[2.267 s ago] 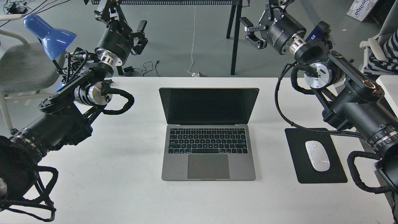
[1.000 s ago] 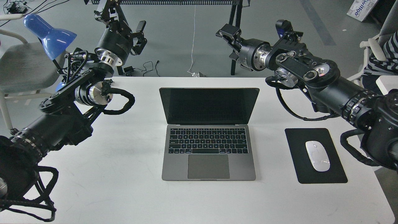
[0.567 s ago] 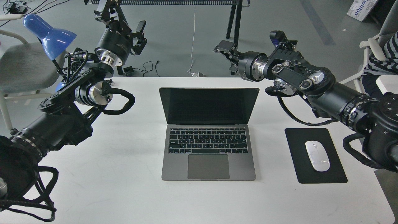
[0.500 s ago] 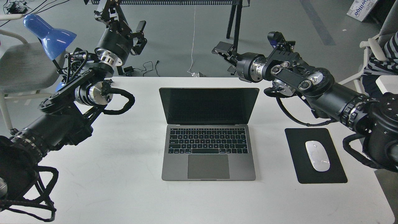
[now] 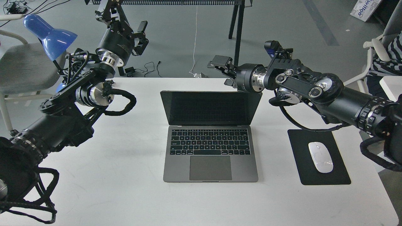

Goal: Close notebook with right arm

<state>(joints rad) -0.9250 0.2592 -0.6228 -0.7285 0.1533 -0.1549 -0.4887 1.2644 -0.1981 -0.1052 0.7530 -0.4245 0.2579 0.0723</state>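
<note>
The notebook (image 5: 210, 138) lies open in the middle of the white table (image 5: 125, 188). Its dark screen (image 5: 210, 108) stands up, facing me, above the black keyboard and trackpad. My right arm (image 5: 314, 89), with a blue module near its wrist, reaches in from the right. Its gripper (image 5: 221, 71) is open and empty, just behind and above the right part of the lid's top edge. I cannot tell whether it touches the lid. My left gripper (image 5: 124, 17) is open and empty, held high beyond the table's far left edge.
A black mouse pad (image 5: 342, 175) with a white mouse (image 5: 320, 157) lies right of the notebook, under my right arm. A blue desk lamp (image 5: 50, 33) and a chair stand at the far left. Black table legs (image 5: 237, 34) stand behind the table.
My right arm swung left and down, bringing its gripper from the far right to the lid's top edge. The lid's top edge sits slightly lower now. The left arm has not moved.
</note>
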